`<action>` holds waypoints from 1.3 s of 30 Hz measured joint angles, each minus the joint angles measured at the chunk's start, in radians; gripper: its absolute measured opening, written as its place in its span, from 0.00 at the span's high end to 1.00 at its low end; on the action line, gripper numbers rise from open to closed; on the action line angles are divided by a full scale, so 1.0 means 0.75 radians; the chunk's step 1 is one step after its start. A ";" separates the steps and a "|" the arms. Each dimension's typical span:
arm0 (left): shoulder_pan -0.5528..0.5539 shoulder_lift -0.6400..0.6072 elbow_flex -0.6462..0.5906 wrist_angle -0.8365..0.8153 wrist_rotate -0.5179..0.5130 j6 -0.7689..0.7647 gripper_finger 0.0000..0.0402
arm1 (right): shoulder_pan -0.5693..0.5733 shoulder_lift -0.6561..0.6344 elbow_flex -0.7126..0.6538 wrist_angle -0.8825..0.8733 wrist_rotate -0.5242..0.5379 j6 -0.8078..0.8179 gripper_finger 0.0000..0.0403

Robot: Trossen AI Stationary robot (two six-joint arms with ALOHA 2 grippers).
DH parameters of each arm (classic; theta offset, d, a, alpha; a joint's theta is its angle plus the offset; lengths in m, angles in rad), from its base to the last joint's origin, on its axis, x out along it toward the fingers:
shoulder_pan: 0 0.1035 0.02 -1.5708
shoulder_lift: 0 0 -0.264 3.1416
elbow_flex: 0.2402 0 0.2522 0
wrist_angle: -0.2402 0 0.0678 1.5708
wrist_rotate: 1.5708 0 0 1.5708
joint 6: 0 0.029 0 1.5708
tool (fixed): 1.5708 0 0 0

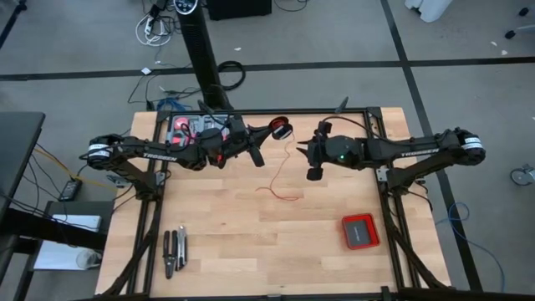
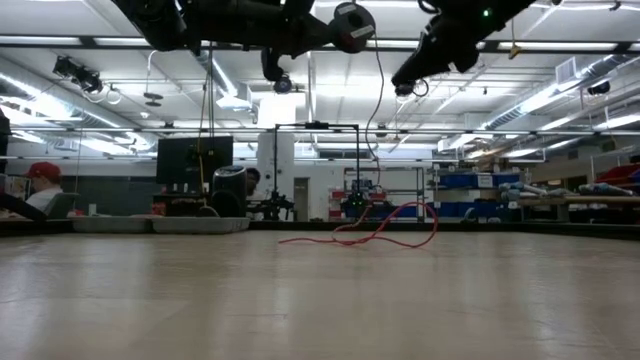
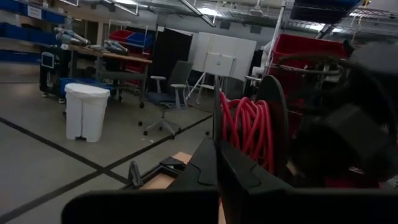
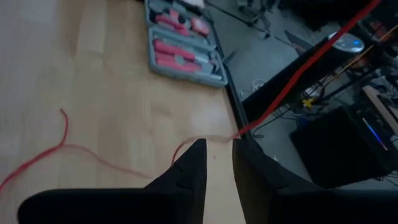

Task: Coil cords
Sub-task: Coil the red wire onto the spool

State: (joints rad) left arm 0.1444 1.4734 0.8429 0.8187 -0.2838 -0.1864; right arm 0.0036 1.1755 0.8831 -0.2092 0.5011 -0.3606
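Red wire (image 1: 282,171): very thin, partly wound as tight red coil on small black spool (image 1: 281,130), remainder hangs down, lies in loose squiggly loops on table (image 1: 251,251) centre.

Left gripper (image 1: 255,144): raised over table's far side, fingers pinched onto spool, holding it aloft.

Right gripper (image 1: 314,170): raised just beside spool; wire runs between fingertips, narrow gap, grip on wire can't be confirmed.

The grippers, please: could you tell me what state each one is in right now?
Left gripper: shut on the spool of red wire.
Right gripper: slightly open at the red wire.
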 joint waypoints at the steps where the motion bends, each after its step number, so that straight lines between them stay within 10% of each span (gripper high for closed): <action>1: 0.000 0.000 0.000 -0.002 0.000 0.000 1.00 | 0.010 0.000 0.018 -0.005 0.005 0.000 0.81; 39: 0.032 -0.003 0.124 -0.241 0.153 -0.125 1.00 | 0.144 0.497 0.200 -0.059 0.711 -0.798 0.76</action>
State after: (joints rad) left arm 0.1684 1.4712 0.9356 0.6380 -0.1694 -0.2798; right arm 0.1115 1.5481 1.0332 -0.2532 1.0346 -0.9588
